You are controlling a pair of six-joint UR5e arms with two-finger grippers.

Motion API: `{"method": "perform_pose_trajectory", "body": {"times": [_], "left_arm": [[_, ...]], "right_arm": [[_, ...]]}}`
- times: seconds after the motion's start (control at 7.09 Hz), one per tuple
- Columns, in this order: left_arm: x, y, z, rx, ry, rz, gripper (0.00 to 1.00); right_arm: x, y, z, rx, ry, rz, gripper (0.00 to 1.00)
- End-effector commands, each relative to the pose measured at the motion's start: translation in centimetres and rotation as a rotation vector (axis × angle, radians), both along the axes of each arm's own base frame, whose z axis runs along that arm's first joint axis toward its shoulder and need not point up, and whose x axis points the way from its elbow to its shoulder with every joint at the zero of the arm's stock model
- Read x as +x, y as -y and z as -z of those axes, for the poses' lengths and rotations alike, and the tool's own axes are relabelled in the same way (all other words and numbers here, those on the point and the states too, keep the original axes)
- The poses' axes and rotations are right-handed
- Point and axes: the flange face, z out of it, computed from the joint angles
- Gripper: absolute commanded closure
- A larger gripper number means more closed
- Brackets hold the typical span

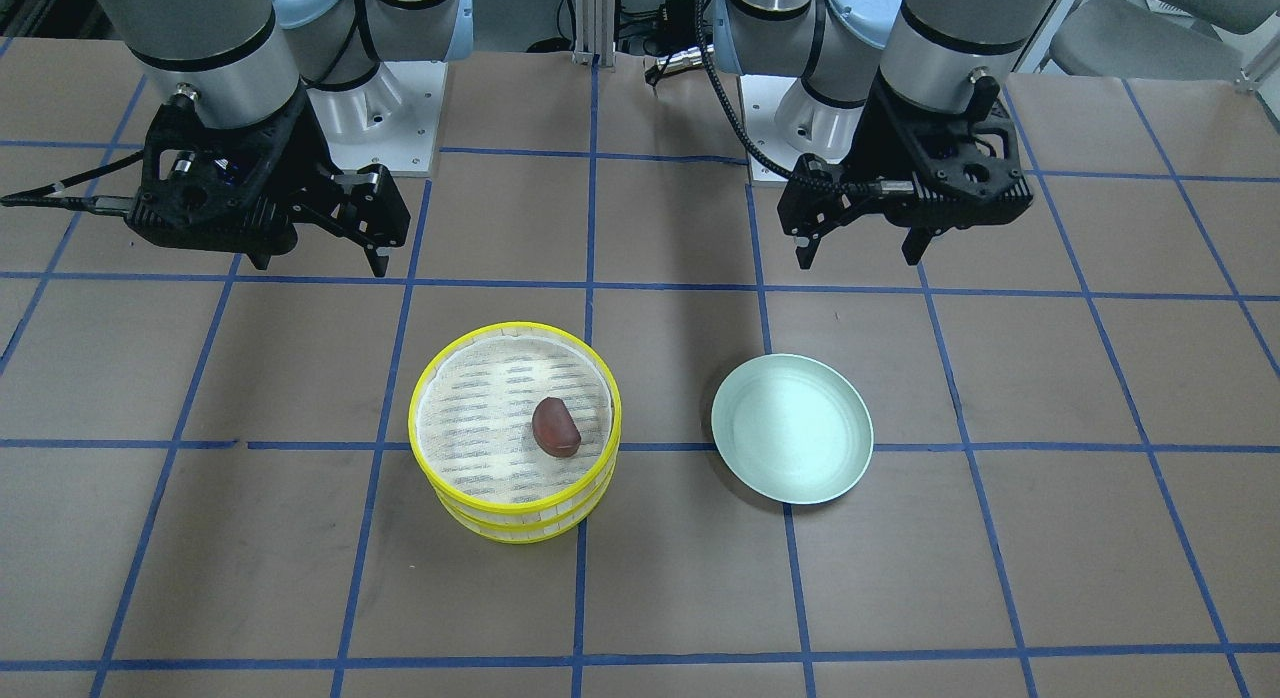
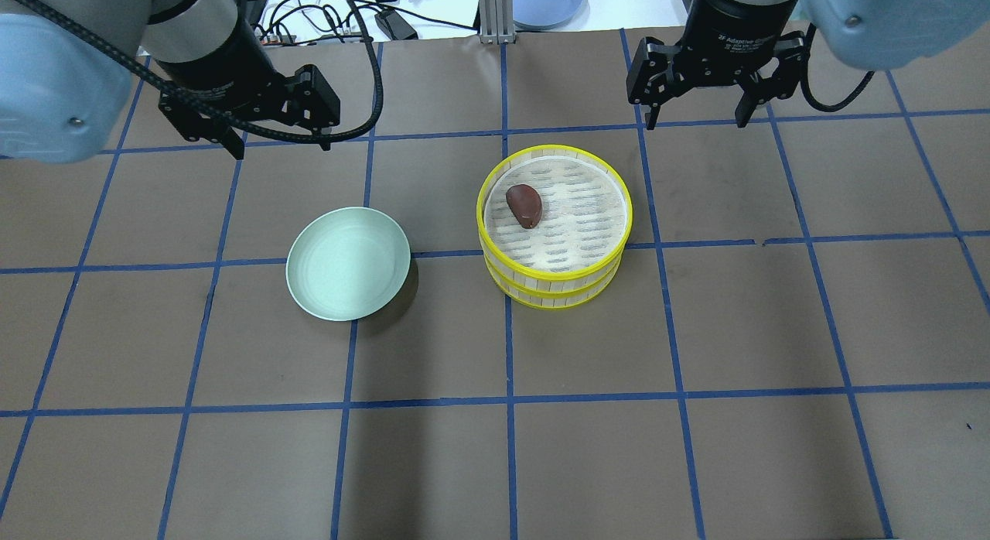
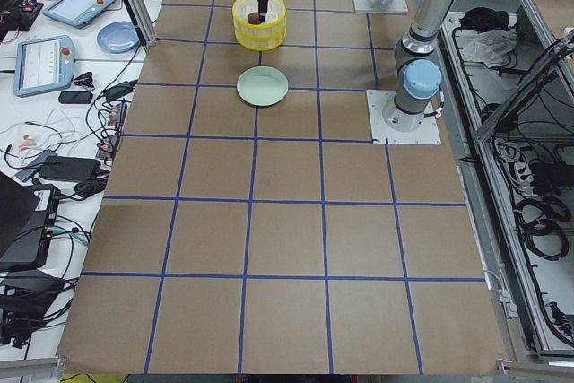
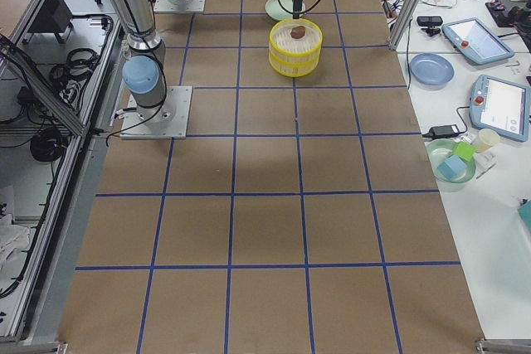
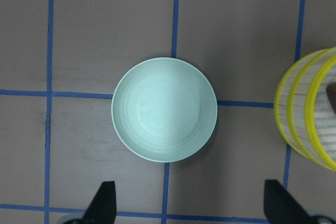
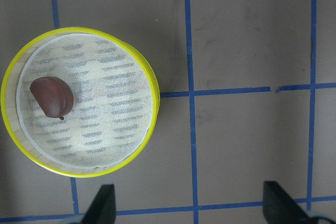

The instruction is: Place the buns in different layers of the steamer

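Note:
The steamer [image 2: 555, 280], two stacked trays with yellow rims, stands mid-table; it also shows in the front view [image 1: 412, 418] and the right wrist view [image 6: 155, 98]. The dark reddish-brown bun [image 2: 524, 205] lies on the top tray's mesh, near its rim [image 1: 556, 427] [image 6: 51, 96]. The pale cream bun shows in no view. My left gripper [image 2: 282, 148] [image 1: 860, 260] hangs open and empty behind the plate. My right gripper [image 2: 696, 124] [image 1: 318, 266] hangs open and empty behind the steamer, to its right. Both sit well above the table.
An empty light green plate [image 2: 348, 263] [image 5: 164, 108] lies to the left of the steamer, about a hand's width from it. The steamer's side [image 5: 294, 114] shows at the right edge of the left wrist view. The table is brown with a blue tape grid.

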Motion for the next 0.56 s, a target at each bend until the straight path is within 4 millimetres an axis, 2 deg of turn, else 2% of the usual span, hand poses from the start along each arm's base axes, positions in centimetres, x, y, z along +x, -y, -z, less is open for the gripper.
{"method": "perform_pose_trajectory", "body": {"times": [0.0,0.42], "left_arm": [[0.65,-0.84,-1.07,0.009,-0.01,-0.012,0.0],[0.81,-0.89,-1.23,0.006,-0.016,-0.014,0.0]], "right_arm": [[0.0,0.0,0.01,0.0,0.0,0.0,0.0],[0.0,0.01,0.0,-0.001,0.0,0.0,0.0]]}}
